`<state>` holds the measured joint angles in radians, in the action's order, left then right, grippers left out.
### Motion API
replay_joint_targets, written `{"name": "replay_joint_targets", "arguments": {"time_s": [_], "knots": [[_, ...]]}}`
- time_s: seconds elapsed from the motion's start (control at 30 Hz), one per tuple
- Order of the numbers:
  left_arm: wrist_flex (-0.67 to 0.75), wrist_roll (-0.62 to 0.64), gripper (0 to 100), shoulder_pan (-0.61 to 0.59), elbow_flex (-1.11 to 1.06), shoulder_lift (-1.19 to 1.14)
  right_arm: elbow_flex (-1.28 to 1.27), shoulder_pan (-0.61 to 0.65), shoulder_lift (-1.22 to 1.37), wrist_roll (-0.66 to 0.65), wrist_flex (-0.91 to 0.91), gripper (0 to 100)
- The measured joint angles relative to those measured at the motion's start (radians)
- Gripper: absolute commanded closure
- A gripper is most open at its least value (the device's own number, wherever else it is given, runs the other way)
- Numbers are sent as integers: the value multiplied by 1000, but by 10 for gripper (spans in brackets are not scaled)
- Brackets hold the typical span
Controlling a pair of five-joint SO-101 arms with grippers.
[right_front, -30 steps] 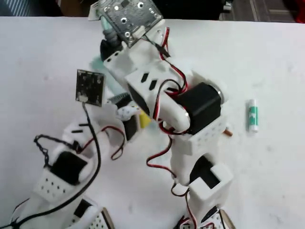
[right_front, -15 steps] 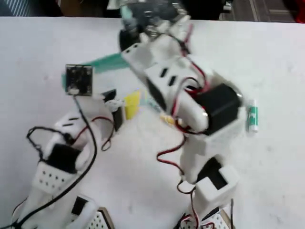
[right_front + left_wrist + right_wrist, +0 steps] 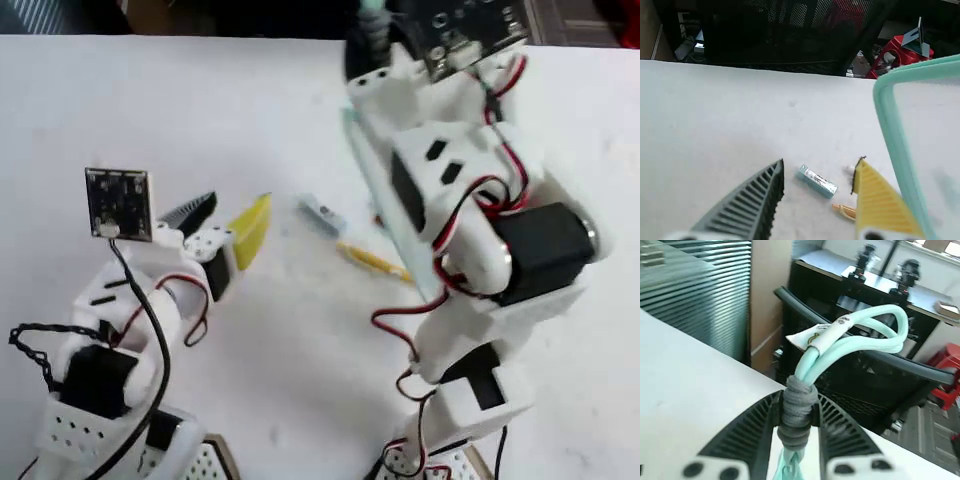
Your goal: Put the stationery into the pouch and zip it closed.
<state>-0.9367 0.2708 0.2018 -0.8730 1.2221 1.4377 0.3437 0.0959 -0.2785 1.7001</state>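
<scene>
A: R hand [image 3: 796,412] status?
B: clenched on grey knot [image 3: 796,426] of the pouch [image 3: 930,140] pull cord; mint loop [image 3: 860,337] sticks up beyond it; pouch body runs under R arm, twd near side of counter [image 3: 200,100].
A: L hand [image 3: 235,205]?
B: released, jaws apart, nothing betw. them; low over counter, pointing twd the stationery.
A: Stationery loc.?
B: outside pouch, lying on counter; small blue-silver block [image 3: 320,213] just ahead of L hand; yellow pen-like stick [image 3: 372,262] near it, beside pouch's mint edge; block & stick not touching.
</scene>
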Motion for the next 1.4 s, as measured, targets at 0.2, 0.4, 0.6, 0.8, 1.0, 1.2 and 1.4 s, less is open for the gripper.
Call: {"name": "replay_joint_targets", "arguments": {"time_s": [0.2, 0.4, 0.6, 0.8, 1.0, 1.2, 1.4], "knots": [[37, -63, 758, -11, -34, 3, 0, -69, 0, 0, 0, 983], [87, -114, 758, -51, -77, 2, 0, -109, 0, 0, 3, 983], [87, -115, 758, -52, -77, 2, -69, -92, -64, 0, 3, 983], [87, -115, 758, -54, -77, 2, -198, 38, -152, -175, 3, 982], [87, -115, 758, -54, -77, 2, -204, 110, -190, -270, 3, 982], [87, -115, 758, -54, -77, 2, -212, 110, -198, -272, 3, 982], [87, -115, 758, -54, -77, 2, -212, 110, -198, -167, 3, 982]]}}
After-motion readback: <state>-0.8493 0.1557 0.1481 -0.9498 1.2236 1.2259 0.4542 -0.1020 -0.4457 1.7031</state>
